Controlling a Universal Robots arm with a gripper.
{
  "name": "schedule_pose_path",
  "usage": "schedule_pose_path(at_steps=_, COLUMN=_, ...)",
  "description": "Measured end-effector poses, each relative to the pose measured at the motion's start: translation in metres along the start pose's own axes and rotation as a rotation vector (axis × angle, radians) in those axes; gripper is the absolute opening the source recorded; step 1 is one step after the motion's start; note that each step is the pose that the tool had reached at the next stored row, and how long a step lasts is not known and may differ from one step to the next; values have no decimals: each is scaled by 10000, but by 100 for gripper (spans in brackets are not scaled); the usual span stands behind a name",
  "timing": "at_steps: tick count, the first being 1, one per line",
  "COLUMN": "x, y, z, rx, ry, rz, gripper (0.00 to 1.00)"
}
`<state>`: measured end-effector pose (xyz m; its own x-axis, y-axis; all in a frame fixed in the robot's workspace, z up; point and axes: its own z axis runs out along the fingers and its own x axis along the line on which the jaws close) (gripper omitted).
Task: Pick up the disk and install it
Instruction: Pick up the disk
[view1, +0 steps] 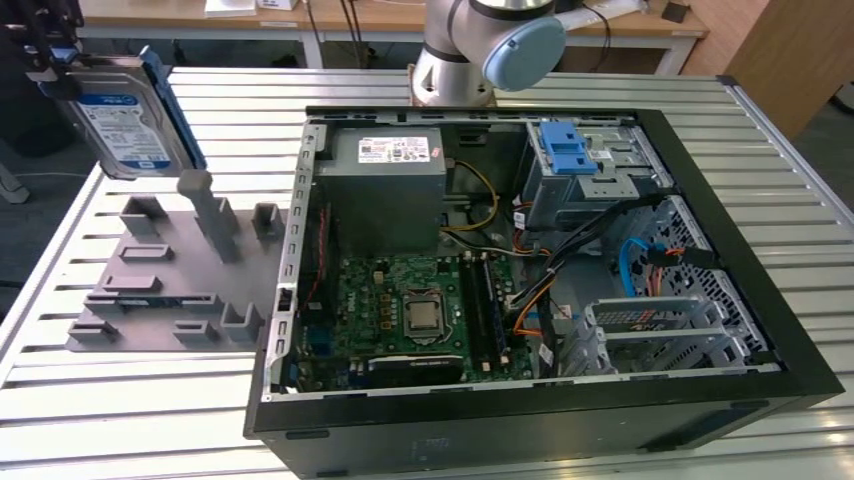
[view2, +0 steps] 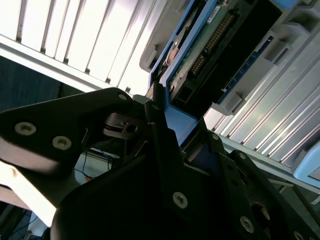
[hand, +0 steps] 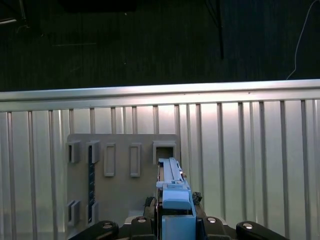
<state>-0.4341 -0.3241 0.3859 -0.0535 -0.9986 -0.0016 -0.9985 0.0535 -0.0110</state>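
Note:
The disk (view1: 124, 122), silver with a blue-and-white label and a blue bracket along its edge, hangs upright in the air at the exterior view's far left. My gripper (view1: 56, 62) is shut on its top end. It is lifted clear above the grey plastic tray (view1: 154, 290) with upright slots. In the first wrist view the disk (hand: 172, 187) shows edge-on over the tray (hand: 122, 195). The second wrist view shows the disk's circuit-board side (view2: 202, 42) held between the black fingers (view2: 160, 130).
An open computer case (view1: 534, 420) lies on the slatted metal table (view1: 120, 420) at the exterior view's right. Inside are a grey power supply box (view1: 387, 190), a motherboard (view1: 400, 310), cables, and a drive bay with a blue latch (view1: 571, 155). The arm's base (view1: 481, 50) stands behind the case.

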Motion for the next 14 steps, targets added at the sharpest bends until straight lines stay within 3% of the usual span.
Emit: schedule_pose_path(at_steps=14, x=-4, y=5, z=-57, rx=0, ry=-3, rz=5, gripper=36)
